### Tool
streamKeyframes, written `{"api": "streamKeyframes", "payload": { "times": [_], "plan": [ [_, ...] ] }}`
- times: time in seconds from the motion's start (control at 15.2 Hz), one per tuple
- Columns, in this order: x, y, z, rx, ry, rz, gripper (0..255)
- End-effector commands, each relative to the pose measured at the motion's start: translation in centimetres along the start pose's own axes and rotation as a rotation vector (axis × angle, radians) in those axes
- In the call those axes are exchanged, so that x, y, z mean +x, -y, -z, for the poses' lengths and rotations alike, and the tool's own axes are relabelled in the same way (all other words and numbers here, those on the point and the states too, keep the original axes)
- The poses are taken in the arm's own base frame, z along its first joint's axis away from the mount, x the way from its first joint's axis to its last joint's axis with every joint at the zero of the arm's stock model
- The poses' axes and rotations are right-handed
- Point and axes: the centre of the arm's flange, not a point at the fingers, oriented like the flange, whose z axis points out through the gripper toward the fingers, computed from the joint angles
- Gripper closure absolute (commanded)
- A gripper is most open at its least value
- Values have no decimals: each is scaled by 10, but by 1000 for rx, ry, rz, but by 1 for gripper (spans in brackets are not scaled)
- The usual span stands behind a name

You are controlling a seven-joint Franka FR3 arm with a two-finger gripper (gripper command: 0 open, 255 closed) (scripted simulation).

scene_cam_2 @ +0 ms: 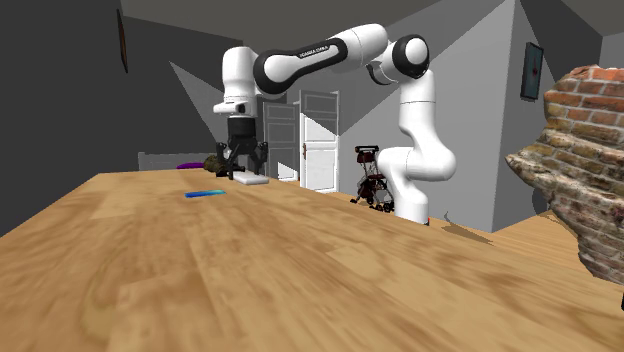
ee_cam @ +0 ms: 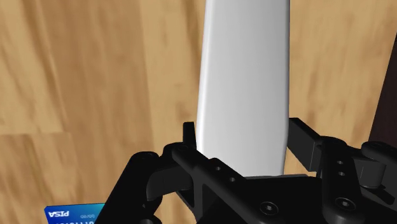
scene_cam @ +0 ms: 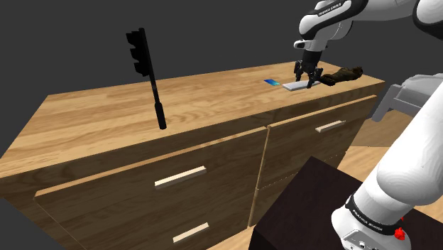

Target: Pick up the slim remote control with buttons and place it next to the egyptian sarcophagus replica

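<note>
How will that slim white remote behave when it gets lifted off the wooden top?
Probably stiff: the white remote looks like a straight, flat slab. Its smooth sides may be slippery where the pincer clasps them. It reaches well past the pincer, so it might tilt when raised.

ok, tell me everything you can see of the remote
The remote is a slim, plain white slab with smooth, rounded edges; no buttons are drawn on it. It seems to lie flat on the wooden dresser top, toward the shoulder view's upper right, between a blue card and a dark brown figure. The gripper stands over one end, its fingers set against both long sides. It is not yet lifted.
</note>
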Motion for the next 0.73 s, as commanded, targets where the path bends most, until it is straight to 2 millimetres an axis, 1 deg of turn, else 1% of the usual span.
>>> {"api": "streamKeyframes", "payload": {
  "times": [0.0, 0.2, 0.26, 0.59, 0.66],
  "plan": [
    [0, 0, 0, -1, 0, 0, 255],
    [0, 0, 0, -1, 0, 0, 255],
    [0, 0, 0, -1, 0, 0, 0],
    [0, 0, 0, -1, 0, 0, 0],
    [0, 0, 13, -1, 0, 0, 0]
  ]
}}
